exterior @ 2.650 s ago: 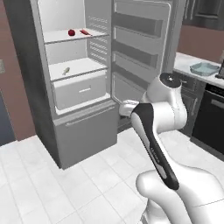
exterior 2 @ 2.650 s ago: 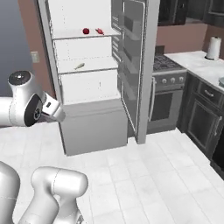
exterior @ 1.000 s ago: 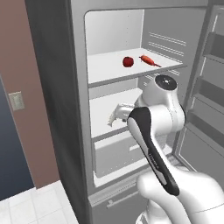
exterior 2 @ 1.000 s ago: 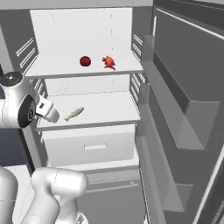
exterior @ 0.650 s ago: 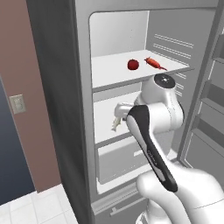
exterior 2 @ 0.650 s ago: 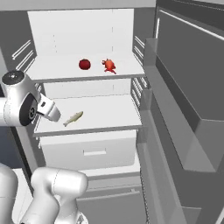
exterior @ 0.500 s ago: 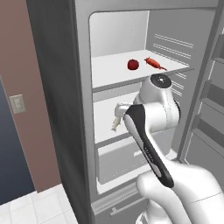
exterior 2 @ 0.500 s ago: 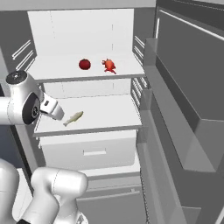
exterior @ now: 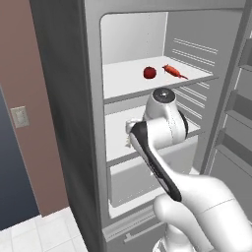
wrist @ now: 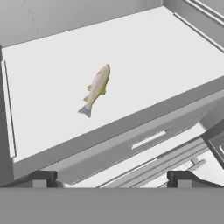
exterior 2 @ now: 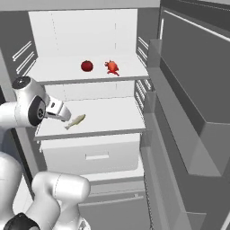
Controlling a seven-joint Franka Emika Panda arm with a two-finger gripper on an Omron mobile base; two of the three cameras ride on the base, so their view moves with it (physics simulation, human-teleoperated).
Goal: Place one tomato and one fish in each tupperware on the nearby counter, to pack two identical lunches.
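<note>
One red tomato (exterior: pixel 149 73) (exterior 2: pixel 87 66) sits on the upper shelf of the open fridge, with the orange-red fish (exterior: pixel 174 71) (exterior 2: pixel 112 67) just to its right. The pale slim fish (exterior 2: pixel 75 121) (wrist: pixel 96 89) lies alone on the middle shelf (wrist: pixel 175 52). My gripper (exterior 2: pixel 68 117) (wrist: pixel 111 179) hovers at the front left edge of that shelf, a little short of the pale fish, open and holding nothing. Its fingertips (wrist: pixel 41 178) stand far apart. The tupperware and the counter are out of view.
The fridge door (exterior 2: pixel 193 103) stands open on the right with its rack shelves. A white drawer (exterior 2: pixel 96 155) sits under the middle shelf. The fridge's left wall (exterior: pixel 74 123) is close beside the arm; a brown wall with a light switch (exterior: pixel 19 116) lies further left.
The whole picture has grown closer to the fridge, so the camera moved in. My hand has come up to the middle shelf's front edge near the pale fish. The jaws stay open.
</note>
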